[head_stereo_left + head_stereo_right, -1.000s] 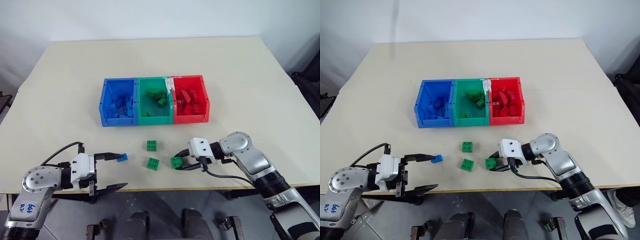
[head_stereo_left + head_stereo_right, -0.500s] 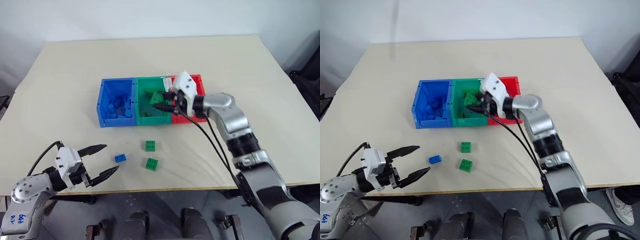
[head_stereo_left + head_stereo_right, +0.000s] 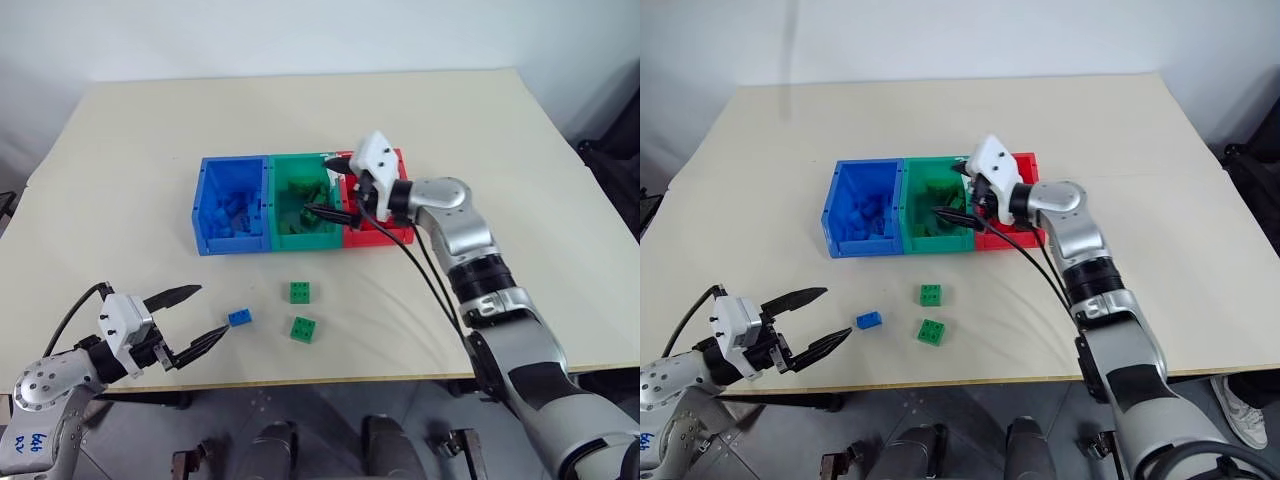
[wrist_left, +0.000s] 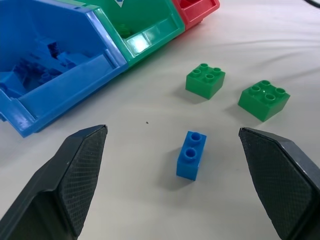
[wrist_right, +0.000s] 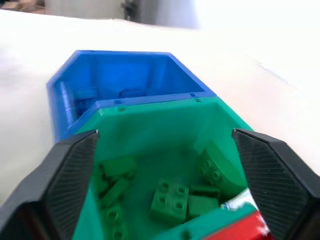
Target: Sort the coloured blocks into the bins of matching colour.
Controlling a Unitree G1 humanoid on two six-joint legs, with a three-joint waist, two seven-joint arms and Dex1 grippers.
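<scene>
Pale worktop [image 3: 120,160], bins [image 3: 303,238] mid-table. Right end effector [image 3: 328,189] hangs over the green bin [image 5: 165,125], jaws wide, empty. Left end effector [image 4: 175,160] gapes short of the blue block [image 4: 190,154]; best to centre, then close across its narrow sides. Two green blocks [image 3: 303,291] wait beside.

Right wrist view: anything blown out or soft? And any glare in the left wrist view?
Right wrist view: the table beyond the bins is washed out to near white, and the blue bin looks soft. Left wrist view: a bright glare patch sits on the green bin rim; the blue brick is sharp, with a soft shadow.
</scene>
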